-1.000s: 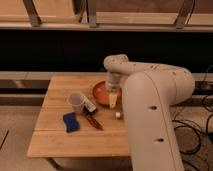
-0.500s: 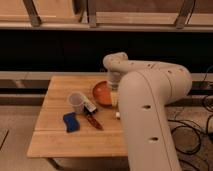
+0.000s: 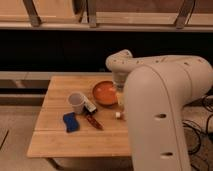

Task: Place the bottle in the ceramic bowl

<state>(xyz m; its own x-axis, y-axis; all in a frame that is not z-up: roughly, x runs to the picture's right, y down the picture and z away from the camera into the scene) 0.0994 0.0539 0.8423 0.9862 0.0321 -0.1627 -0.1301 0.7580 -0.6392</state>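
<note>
Hand [image 3: 119,91] at 3 o'clock edge of bowl [image 3: 104,93], mostly hidden by arm [image 3: 160,100]; grip cannot tell. Cup [image 3: 76,102] at bowl's 8 o'clock on surface [image 3: 60,140].

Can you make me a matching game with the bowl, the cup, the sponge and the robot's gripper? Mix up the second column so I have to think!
Column one:
1. ceramic bowl
2. cup
3. sponge
4. gripper

Column two:
A. blue, lying in front of the cup
B. whitish, standing upright left of the bowl
C. at the bowl's right rim, mostly hidden behind the big pale arm
D. orange-red and round

Right pairs: 1-D, 2-B, 3-A, 4-C.
</note>
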